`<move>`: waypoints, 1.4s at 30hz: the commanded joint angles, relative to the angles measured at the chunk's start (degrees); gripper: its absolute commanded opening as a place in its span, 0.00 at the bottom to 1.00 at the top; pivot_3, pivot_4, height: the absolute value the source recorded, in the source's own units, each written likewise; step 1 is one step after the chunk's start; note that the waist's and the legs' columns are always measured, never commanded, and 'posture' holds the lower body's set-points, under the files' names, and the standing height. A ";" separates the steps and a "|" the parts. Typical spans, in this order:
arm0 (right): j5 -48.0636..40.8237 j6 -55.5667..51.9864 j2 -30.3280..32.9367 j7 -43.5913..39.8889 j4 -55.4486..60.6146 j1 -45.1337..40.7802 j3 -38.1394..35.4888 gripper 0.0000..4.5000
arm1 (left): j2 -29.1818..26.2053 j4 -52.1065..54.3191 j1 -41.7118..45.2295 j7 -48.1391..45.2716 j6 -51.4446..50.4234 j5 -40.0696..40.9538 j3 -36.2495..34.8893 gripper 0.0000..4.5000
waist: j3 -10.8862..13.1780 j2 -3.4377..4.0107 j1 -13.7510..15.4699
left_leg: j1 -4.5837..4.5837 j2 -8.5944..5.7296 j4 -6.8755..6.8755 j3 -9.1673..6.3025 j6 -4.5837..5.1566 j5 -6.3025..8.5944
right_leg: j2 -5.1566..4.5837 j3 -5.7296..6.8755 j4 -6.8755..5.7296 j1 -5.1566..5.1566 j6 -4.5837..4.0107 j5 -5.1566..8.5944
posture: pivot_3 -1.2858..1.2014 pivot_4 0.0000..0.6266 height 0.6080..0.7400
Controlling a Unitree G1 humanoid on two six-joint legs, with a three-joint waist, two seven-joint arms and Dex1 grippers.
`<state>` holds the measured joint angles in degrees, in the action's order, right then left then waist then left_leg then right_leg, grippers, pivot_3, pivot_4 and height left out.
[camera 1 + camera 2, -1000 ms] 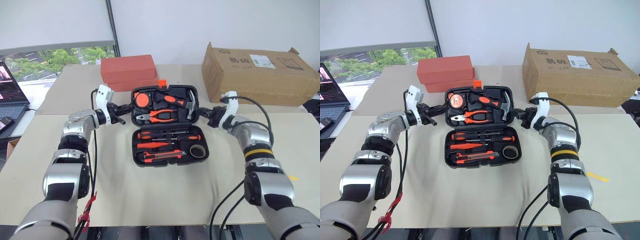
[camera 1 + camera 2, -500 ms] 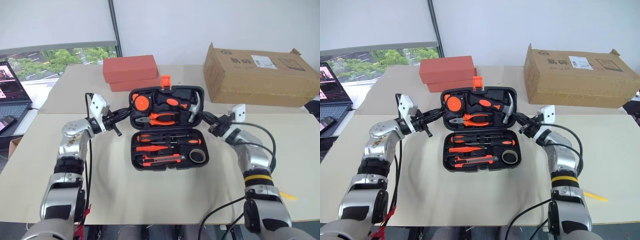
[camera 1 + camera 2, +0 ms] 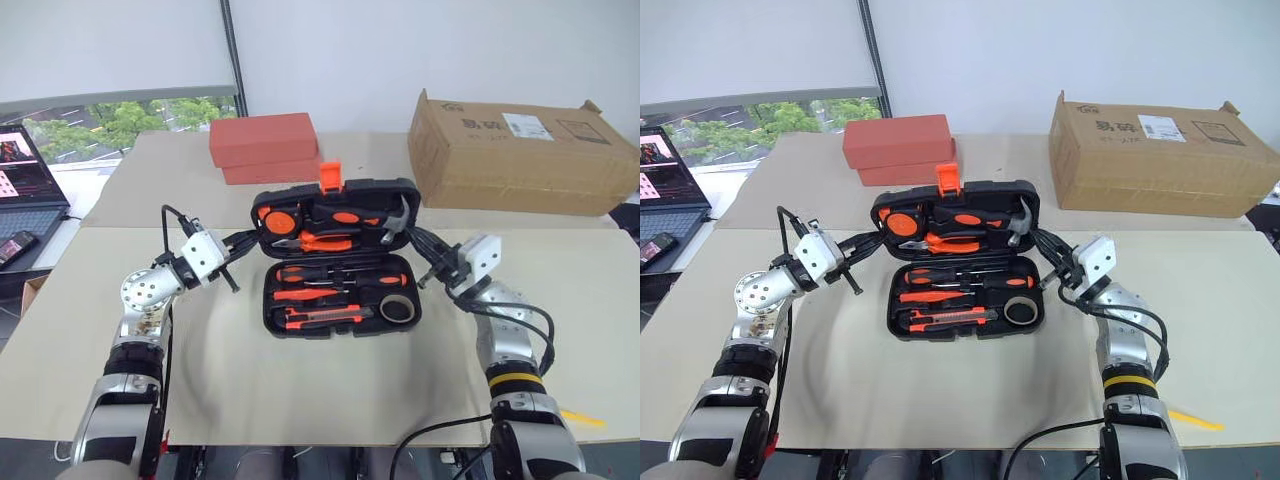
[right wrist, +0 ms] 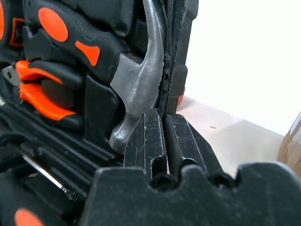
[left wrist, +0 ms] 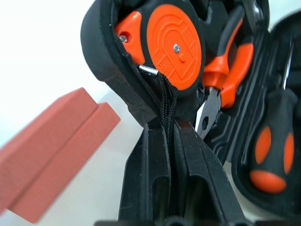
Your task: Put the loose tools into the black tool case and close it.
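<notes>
The black tool case (image 3: 268, 300) lies open at the table's middle, its lid (image 3: 400, 190) tilted up off the table with the orange latch (image 3: 330, 178) on top. The slim screwdrivers (image 3: 335, 275) and the tape ring (image 3: 398, 310) sit in the base's slots. Hammer, pliers and tape measure are clipped in the lid. My left gripper (image 3: 250, 238) is shut on the lid's left rim, pinching the black cord (image 5: 165, 101) too. My right gripper (image 3: 412, 238) is shut on the lid's right rim beside the hammer head (image 4: 136, 82).
Two stacked red-orange blocks (image 3: 263, 146) lie behind the case. A cardboard box (image 3: 520, 155) stands at the back right. A laptop (image 3: 25, 185) and a phone (image 3: 18, 245) sit at the far left, off the table.
The lid has swung up from a shallower tilt to a steep tilt. Both grippers drew back toward me and rolled with it, still shut on its rims.
</notes>
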<state>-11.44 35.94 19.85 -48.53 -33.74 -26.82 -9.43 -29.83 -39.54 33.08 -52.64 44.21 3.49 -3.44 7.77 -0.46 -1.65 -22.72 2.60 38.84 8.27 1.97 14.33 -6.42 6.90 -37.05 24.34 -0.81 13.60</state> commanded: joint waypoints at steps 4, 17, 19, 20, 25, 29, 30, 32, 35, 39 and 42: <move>-0.06 7.33 2.06 -4.21 1.23 2.29 3.25 0.00 | -2.00 -3.19 1.44 0.02 11.29 -2.83 3.51 0.01 | 0.00 0.00 -0.16 | 0.10 0.02 0.01 0.02 0.03 0.02 | -0.01 -0.02 -0.02 -0.08 0.00 0.00 | 0.52 0.24 0.78; -4.84 26.84 21.31 -16.36 -5.73 16.16 4.53 0.60 | -18.79 -15.10 -5.36 0.67 30.50 -3.94 5.11 0.79 | 0.03 -0.05 0.43 | 0.39 0.05 -0.04 0.20 0.31 0.20 | -0.12 -0.13 0.01 -0.24 0.02 0.02 | 0.52 0.24 0.78; -9.46 14.39 23.51 -17.21 2.15 21.86 5.15 0.60 | -20.35 -17.94 -4.72 1.20 28.39 -3.45 4.57 0.94 | 0.03 -0.05 0.70 | 0.42 0.12 -0.06 0.18 0.61 0.39 | -0.12 -0.11 0.03 -0.26 0.01 0.02 | 0.52 0.24 0.78; -11.59 7.27 24.67 -16.98 7.71 24.93 5.82 0.60 | -20.53 -18.88 -4.08 1.07 27.18 -3.01 4.46 0.99 | 0.03 -0.05 0.84 | 0.45 0.17 -0.05 0.16 0.65 0.41 | -0.12 -0.10 0.03 -0.29 0.00 0.03 | 0.52 0.24 0.78; -21.59 -21.03 31.13 -18.10 34.42 34.42 9.91 0.60 | -16.04 -15.53 -0.39 -5.64 14.15 4.45 4.36 0.99 | 0.05 0.03 1.57 | 0.45 0.23 0.08 0.06 0.74 0.47 | -0.55 -0.04 -0.07 -0.31 0.12 0.08 | 0.52 0.24 0.78; -25.75 -38.25 33.46 -17.33 47.07 34.32 14.24 0.60 | -10.56 -6.93 2.63 -12.06 -3.41 12.20 4.19 0.99 | 0.00 -0.34 1.89 | 0.40 0.24 0.18 0.04 0.77 0.39 | -0.45 0.04 -0.05 -0.32 0.29 0.08 | 0.52 0.24 0.78; -25.63 -41.53 32.86 -16.21 48.81 32.86 15.39 0.60 | -9.13 -4.66 3.75 -13.04 -7.51 13.58 4.30 0.99 | -0.01 -0.40 1.96 | 0.37 0.24 0.19 0.02 0.75 0.38 | -0.19 0.03 -0.05 -0.31 0.29 0.08 | 0.52 0.24 0.78; -25.52 -47.43 30.76 -13.58 51.28 29.54 17.59 0.60 | -6.64 -1.10 6.07 -14.66 -14.13 15.30 4.61 0.99 | 0.00 -0.48 2.04 | 0.30 0.24 0.20 -0.01 0.74 0.36 | -0.09 -0.02 -0.03 -0.26 0.26 0.07 | 0.52 0.24 0.78; -23.44 -52.84 26.55 -9.33 51.39 25.18 19.55 0.60 | -3.40 2.48 9.12 -14.37 -20.39 15.62 4.89 0.99 | 0.01 -0.51 2.07 | 0.21 0.23 0.20 -0.01 0.73 0.35 | -0.02 -0.03 -0.03 -0.21 0.12 -0.01 | 0.52 0.24 0.78; -15.46 -51.25 17.02 -0.27 42.59 16.40 19.67 0.60 | 0.63 7.36 11.30 -14.42 -26.89 15.38 6.13 0.99 | 0.01 -0.54 1.65 | 0.24 0.20 0.18 0.03 0.63 0.29 | 0.09 -0.03 -0.01 -0.25 -0.09 -0.14 | 0.52 0.24 0.78; -9.18 -47.31 12.43 4.71 34.93 10.74 18.68 0.60 | 2.63 9.00 11.78 -14.80 -29.40 14.66 6.91 0.99 | 0.04 -0.59 1.06 | 0.25 0.20 0.20 0.06 0.30 0.09 | 0.15 -0.07 -0.02 -0.25 0.03 -0.08 | 0.52 0.24 0.78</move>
<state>-24.48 -15.24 33.05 -47.98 4.77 -13.37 12.15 -27.22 -32.96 43.64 -67.10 16.19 18.08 3.41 7.81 -1.05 -0.59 -22.48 2.76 39.03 8.34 2.30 14.40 -6.31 6.82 -37.09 24.13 -0.58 13.63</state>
